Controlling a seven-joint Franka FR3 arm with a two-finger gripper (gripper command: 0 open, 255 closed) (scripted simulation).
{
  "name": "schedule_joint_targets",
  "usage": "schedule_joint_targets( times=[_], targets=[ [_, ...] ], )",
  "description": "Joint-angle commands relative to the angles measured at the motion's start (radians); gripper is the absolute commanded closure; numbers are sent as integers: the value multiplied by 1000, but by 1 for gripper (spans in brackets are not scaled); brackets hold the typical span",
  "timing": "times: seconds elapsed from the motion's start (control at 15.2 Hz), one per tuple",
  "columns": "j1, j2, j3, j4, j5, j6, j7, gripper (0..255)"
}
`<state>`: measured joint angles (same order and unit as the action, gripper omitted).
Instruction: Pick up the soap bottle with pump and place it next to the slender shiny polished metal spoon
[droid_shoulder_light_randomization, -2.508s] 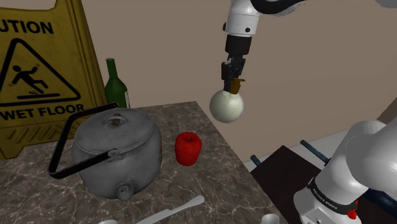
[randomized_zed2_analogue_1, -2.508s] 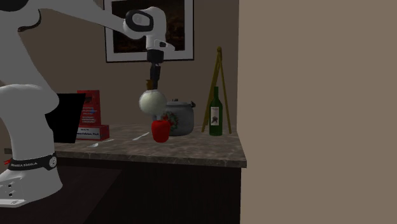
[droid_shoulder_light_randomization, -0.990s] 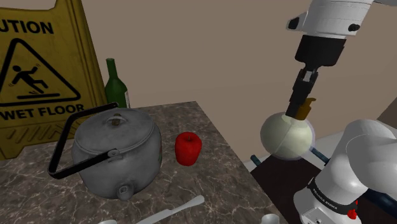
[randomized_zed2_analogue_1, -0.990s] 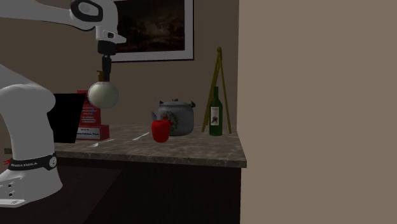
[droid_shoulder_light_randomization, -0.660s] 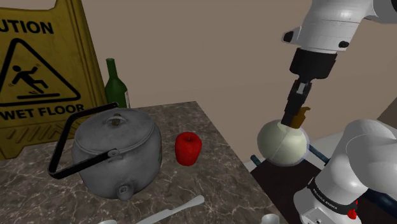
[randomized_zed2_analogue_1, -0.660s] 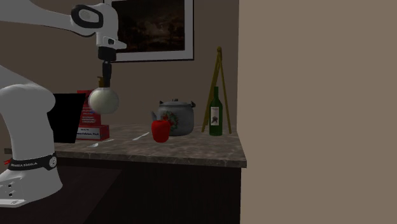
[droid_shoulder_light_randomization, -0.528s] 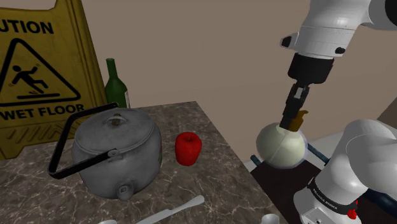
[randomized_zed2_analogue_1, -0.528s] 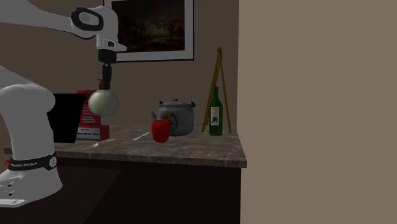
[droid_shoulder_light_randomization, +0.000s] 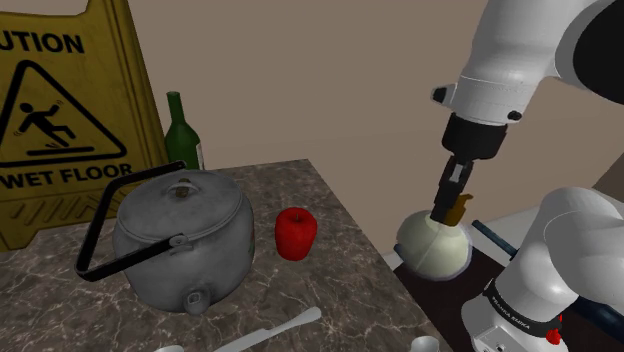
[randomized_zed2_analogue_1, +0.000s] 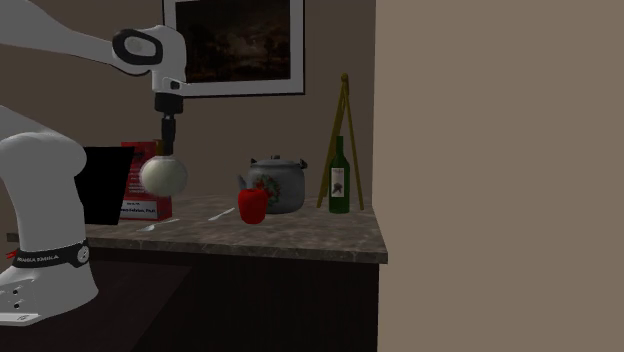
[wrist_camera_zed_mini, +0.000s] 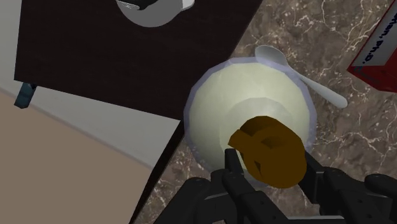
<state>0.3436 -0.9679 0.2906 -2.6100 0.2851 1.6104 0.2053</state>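
The soap bottle (droid_shoulder_light_randomization: 433, 246) is a round, pale cream globe with a brown pump (droid_shoulder_light_randomization: 457, 208) on top. My gripper (droid_shoulder_light_randomization: 447, 204) is shut on the pump neck, and the bottle hangs below it in the air at the marble counter's near corner. From the second exterior view the bottle (randomized_zed2_analogue_1: 163, 176) hangs under the gripper (randomized_zed2_analogue_1: 166, 146), just above the counter. In the wrist view the black fingers (wrist_camera_zed_mini: 233, 169) clasp the pump (wrist_camera_zed_mini: 270, 153), and the bottle body (wrist_camera_zed_mini: 248, 102) partly covers a slim pale spoon (wrist_camera_zed_mini: 313, 84) lying on the marble directly beneath. The spoon's bowl (droid_shoulder_light_randomization: 424, 345) also shows at the counter's edge.
A grey kettle (droid_shoulder_light_randomization: 180, 235), a red apple-like fruit (droid_shoulder_light_randomization: 296, 232), a green wine bottle (droid_shoulder_light_randomization: 183, 130) and a yellow wet-floor sign (droid_shoulder_light_randomization: 60, 110) stand further along the counter. A red box (wrist_camera_zed_mini: 380, 51) sits beside the spoon. The dark stand top (wrist_camera_zed_mini: 114, 63) borders the counter edge.
The gripper has carried the bottle downward and slightly toward the shoulder view's left, lowering it closer to the counter corner over the spoon. The grip has not changed.
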Motion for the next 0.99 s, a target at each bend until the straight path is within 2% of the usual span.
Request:
schedule_joint_targets(
  times=[0.0, 0.92],
  targets=[
    [2, -3, 5, -28, 5, 26, -3, 255],
    [25, 4, 58, -209, 60, 212, -18, 255]
  ],
)
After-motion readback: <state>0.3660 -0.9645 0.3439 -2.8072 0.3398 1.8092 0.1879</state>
